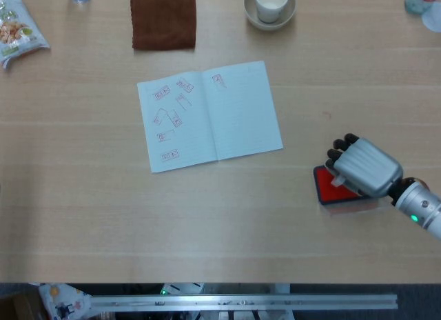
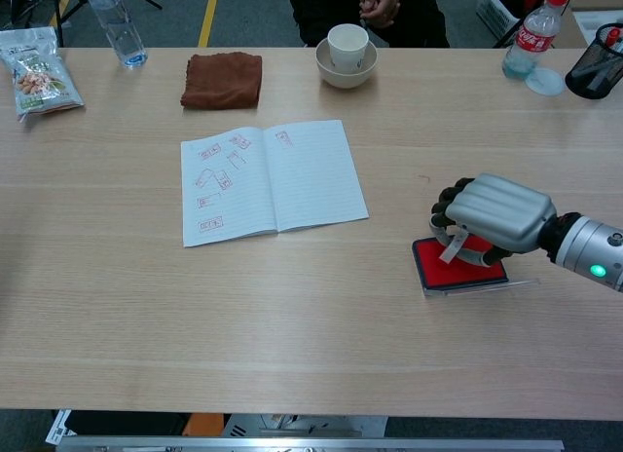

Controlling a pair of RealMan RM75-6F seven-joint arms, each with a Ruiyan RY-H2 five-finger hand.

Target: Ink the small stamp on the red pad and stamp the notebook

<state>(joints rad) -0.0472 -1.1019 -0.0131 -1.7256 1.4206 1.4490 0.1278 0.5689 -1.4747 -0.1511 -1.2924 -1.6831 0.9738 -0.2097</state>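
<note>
The right hand (image 2: 492,216) pinches the stamp (image 2: 455,244) in its fingers, low over the red pad (image 2: 448,267) at the table's right. Press flat, lift straight, then carry left to the notebook (image 2: 310,171).

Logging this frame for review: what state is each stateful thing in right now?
notebook: open flat, red stamp marks on its left page
red pad: lid open, ink exposed
small stamp: held over the pad, contact unclear
right robot hand: grips the small stamp
cup: upright in a bowl
left robot hand: not in view
</note>
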